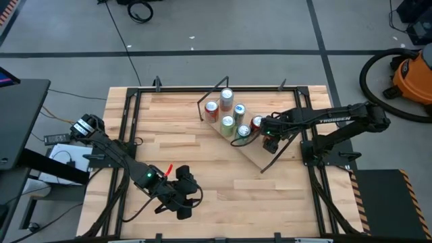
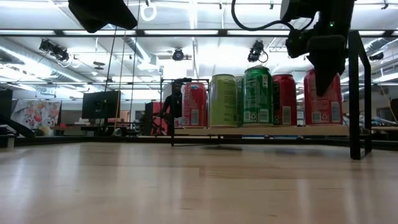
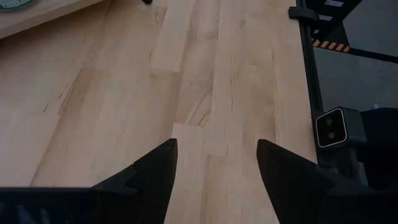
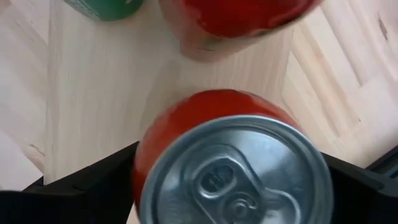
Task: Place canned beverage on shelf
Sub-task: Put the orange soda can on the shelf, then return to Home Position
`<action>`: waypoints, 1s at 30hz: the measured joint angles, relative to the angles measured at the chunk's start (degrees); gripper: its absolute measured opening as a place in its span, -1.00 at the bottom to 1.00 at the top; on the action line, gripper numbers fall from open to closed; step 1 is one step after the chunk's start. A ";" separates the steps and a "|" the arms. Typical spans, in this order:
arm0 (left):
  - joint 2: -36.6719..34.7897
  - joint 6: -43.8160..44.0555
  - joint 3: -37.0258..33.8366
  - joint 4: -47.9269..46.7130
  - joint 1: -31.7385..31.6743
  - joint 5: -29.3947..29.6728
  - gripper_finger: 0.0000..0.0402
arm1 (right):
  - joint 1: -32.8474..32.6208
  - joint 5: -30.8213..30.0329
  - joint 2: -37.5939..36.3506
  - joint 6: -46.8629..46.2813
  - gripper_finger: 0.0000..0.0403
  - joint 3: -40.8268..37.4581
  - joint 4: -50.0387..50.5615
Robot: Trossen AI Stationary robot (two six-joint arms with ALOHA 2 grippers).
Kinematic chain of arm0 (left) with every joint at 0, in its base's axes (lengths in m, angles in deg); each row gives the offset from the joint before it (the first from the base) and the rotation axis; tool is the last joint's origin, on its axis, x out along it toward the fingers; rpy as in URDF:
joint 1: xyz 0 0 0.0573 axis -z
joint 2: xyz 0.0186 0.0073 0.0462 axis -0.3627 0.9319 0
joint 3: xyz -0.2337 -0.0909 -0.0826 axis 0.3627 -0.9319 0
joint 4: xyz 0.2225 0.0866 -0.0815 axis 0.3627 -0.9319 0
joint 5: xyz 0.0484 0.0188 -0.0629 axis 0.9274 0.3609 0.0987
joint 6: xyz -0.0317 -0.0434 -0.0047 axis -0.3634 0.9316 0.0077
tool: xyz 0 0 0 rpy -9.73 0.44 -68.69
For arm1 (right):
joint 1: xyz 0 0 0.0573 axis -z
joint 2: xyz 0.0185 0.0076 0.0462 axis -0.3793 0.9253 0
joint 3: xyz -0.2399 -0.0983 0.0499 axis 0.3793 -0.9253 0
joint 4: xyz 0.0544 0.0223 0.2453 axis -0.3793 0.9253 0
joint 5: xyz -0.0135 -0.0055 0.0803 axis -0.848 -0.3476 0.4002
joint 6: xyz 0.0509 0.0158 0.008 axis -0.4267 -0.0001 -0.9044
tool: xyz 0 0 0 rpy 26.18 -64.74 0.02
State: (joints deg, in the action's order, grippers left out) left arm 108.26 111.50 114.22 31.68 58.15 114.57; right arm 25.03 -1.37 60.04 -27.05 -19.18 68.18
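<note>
Red aluminium can (image 4: 233, 162) is standing on light-wood shelf (image 1: 255, 154), right claw (image 1: 258, 126) straddling it, fingers apart: about to grasp. Next, closing on it and carrying it off. Left claw (image 1: 182, 196) idling, parted.

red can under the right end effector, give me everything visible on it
The red can is aluminium by its look: glossy red body, bare silver lid with the pull tab intact, so unopened. It stands upright on the shelf, the light-wood board, at the row's right end, next to the other cans. The right end effector sits above it, a dark finger on either side; contact cannot be told.
</note>
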 joint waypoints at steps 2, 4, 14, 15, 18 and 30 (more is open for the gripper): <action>0.00 0.00 0.00 0.00 0.00 0.00 0.15 | 0.09 0.00 -0.37 -0.40 0.92 0.00 0.52; 0.00 0.00 0.00 0.01 0.00 0.00 0.15 | 0.09 0.00 -0.87 -0.61 0.92 0.21 1.18; 0.00 -1.53 0.00 0.00 0.00 -0.01 0.15 | 0.09 -0.04 -3.49 -0.56 0.92 8.39 6.38; 0.00 -3.23 0.00 0.02 0.00 0.02 0.15 | 0.09 -0.04 -3.83 -0.38 0.92 9.15 6.76; -0.27 -8.53 -0.02 -0.09 0.37 1.62 0.15 | 0.08 -0.19 -5.72 0.53 0.92 10.76 6.89; -3.00 -20.17 -0.07 -1.11 -3.18 3.34 0.15 | -11.13 -5.89 -21.02 -0.45 0.92 9.31 -4.69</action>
State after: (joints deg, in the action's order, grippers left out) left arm 105.26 91.32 114.16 30.57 54.97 117.91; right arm 13.90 -7.26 39.02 -27.51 -9.87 63.49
